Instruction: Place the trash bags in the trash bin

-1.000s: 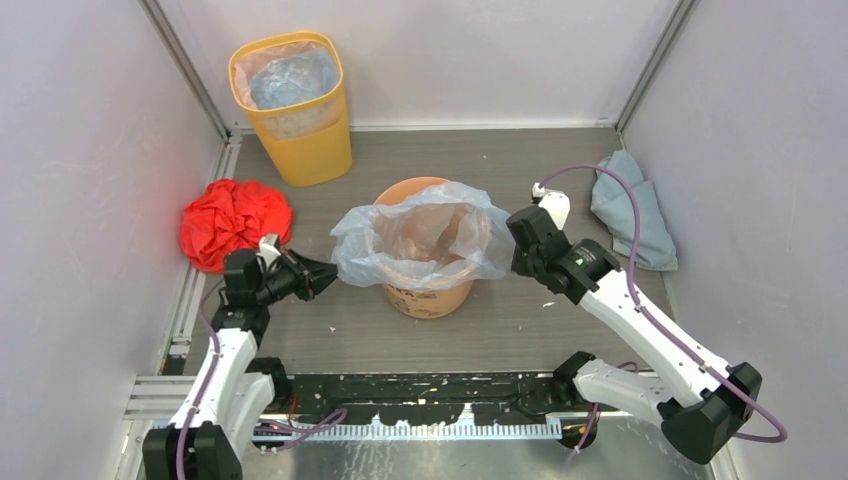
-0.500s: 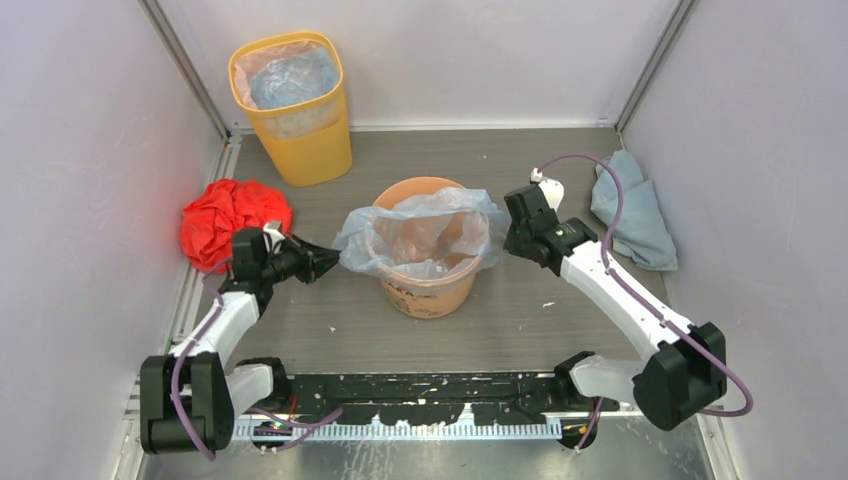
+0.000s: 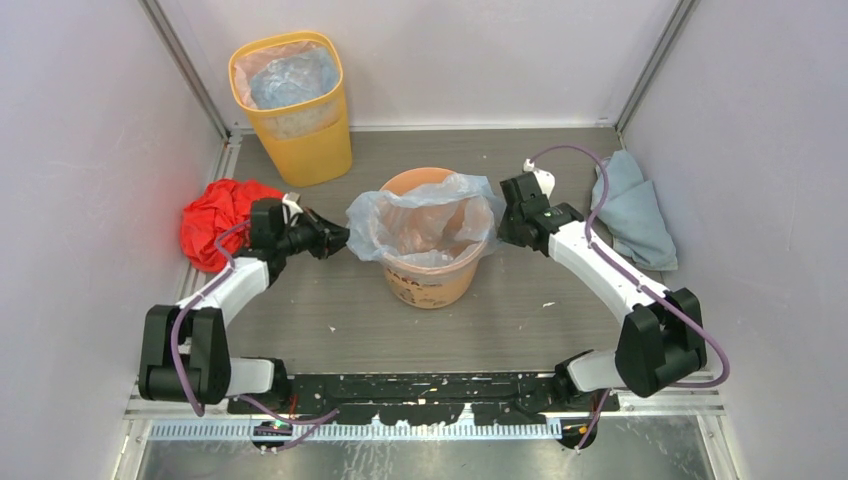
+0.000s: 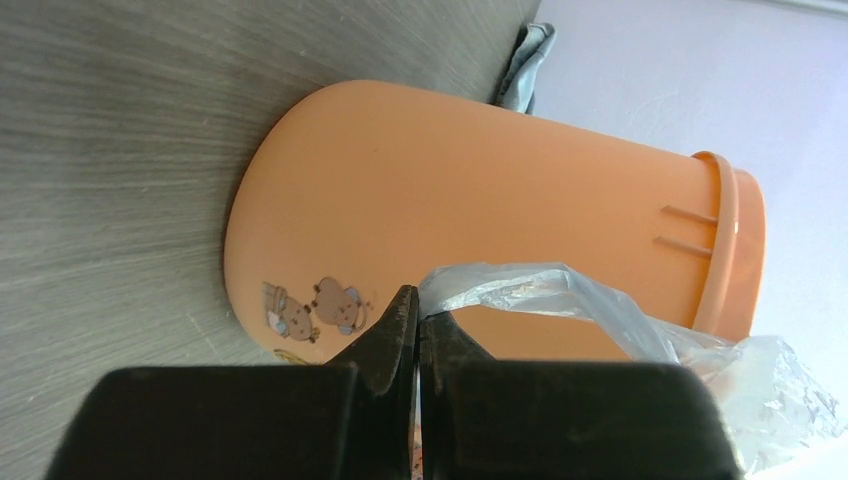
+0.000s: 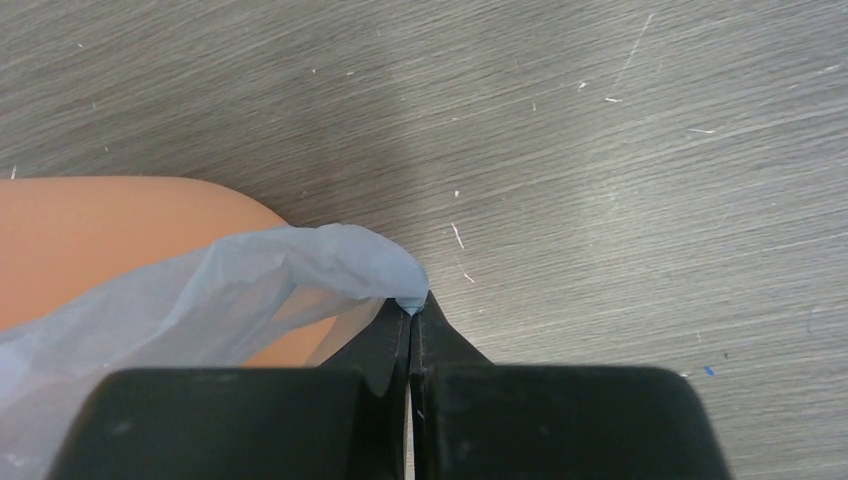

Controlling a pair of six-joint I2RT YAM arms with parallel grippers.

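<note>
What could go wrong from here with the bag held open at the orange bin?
1. The left gripper and right gripper pinch the bag only at their tips, so the thin film may slip or tear.
2. Pulling outward on both sides could tip or drag the orange bin.

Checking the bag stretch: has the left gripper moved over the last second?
Yes. The left gripper moved away from the table's near edge, closer to the yellow bin.

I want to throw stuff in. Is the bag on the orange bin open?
Open. The clear bag is spread wide over the orange bin, its inside showing.
</note>
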